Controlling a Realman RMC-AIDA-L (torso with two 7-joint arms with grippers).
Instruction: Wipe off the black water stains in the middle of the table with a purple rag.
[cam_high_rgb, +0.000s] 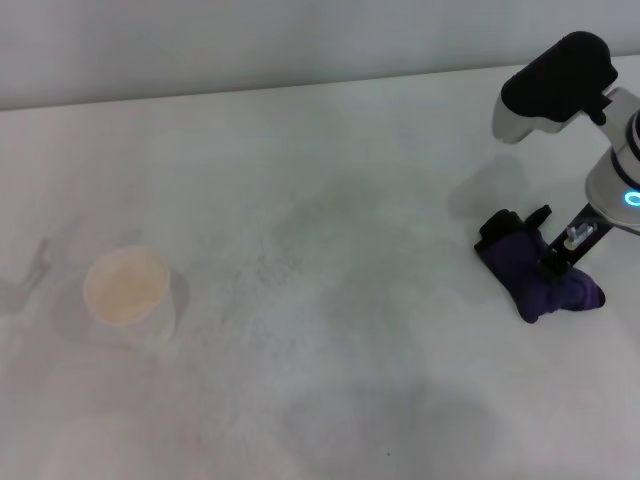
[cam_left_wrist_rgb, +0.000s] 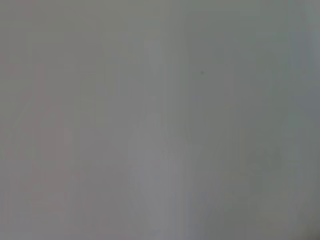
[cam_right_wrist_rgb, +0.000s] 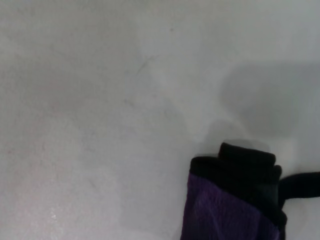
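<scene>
The small deep-purple cloth rag with black edging is held bunched in the right gripper's jaws, pressed onto the white matte counter, well right of the paper cup, apparently for wiping.

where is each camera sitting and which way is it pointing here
Head view: high on the robot, facing forward and down at the table; shows the paper cup and the right arm, its end effector at the purple rag.
Left wrist view: on the left arm, facing a plain pale surface; no robot parts show.
Right wrist view: on the right arm, facing down at the table and rag.
Shared: head and right wrist views both show the rag.
</scene>
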